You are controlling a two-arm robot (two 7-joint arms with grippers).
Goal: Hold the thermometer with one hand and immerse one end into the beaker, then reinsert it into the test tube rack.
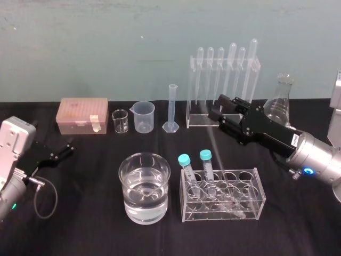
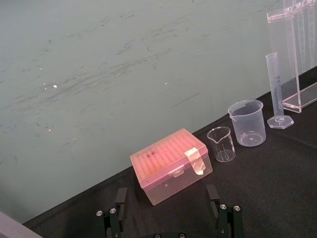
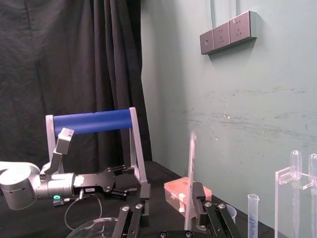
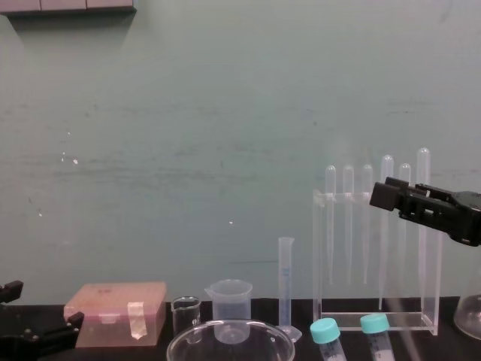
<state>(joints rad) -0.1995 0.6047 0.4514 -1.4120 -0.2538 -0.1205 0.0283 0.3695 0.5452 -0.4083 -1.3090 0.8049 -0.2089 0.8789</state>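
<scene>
The thermometer (image 1: pixel 216 154) is a blurred whitish rod leaning up out of a low clear rack (image 1: pixel 250 205) that holds two blue-capped tubes. Its upper part passes between the fingers of my right gripper (image 1: pixel 217 109). In the right wrist view the thermometer (image 3: pixel 190 178) stands near one finger (image 3: pixel 210 218), and my right gripper (image 3: pixel 171 210) is open. The beaker (image 1: pixel 144 186), wide and part full of water, stands left of the low rack. The test tube rack (image 1: pixel 224 88), a tall acrylic frame with pipettes, is behind. My left gripper (image 1: pixel 61 152) rests open at the far left.
Along the back stand a pink tip box (image 1: pixel 83 115), a tiny glass beaker (image 1: pixel 120 121), a small plastic beaker (image 1: pixel 144 116), a measuring cylinder (image 1: pixel 171 109) and a conical flask (image 1: pixel 279 104). A blue-barred stand (image 3: pixel 94 121) rises beyond my left arm.
</scene>
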